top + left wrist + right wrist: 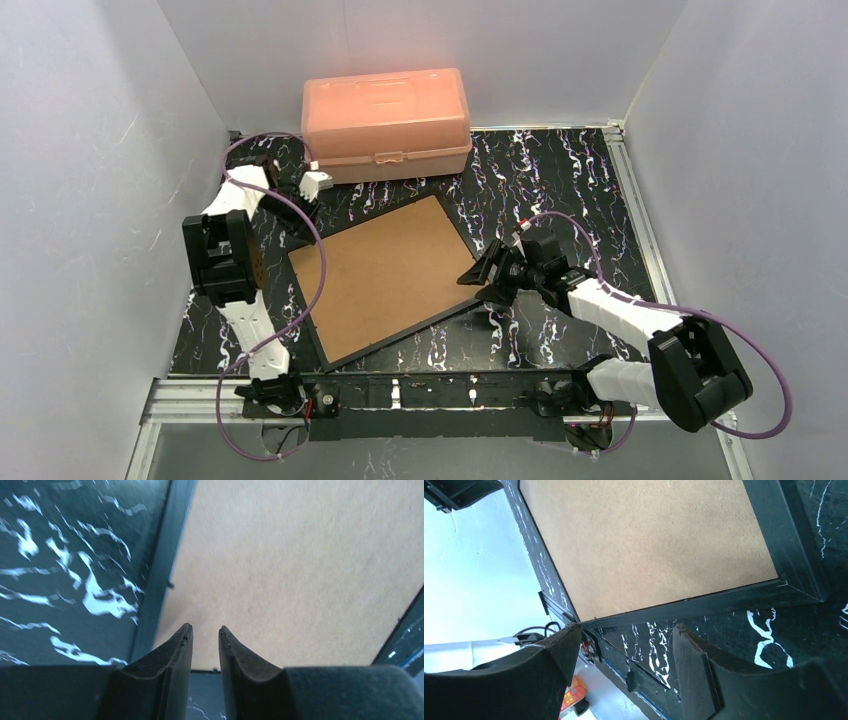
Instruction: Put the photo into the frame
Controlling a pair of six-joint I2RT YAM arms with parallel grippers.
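Note:
The black frame [400, 336] lies flat at the table's middle with a plain brown backing board [385, 275] filling it. The photo is not in view. My left gripper [308, 222] hovers over the frame's far left corner; in the left wrist view its jaws [205, 629] stand a narrow gap apart and empty above the board [300, 555], beside the frame's rail [165, 555]. My right gripper [485, 282] is wide open and empty at the frame's right corner; the right wrist view [626, 628] shows the rail [794, 540] and board [649, 545] just ahead of it.
A peach plastic box [385, 120] stands shut at the back, just beyond the frame. White walls close in the left, right and back. The table is black with white marbling. A metal rail runs along the near edge.

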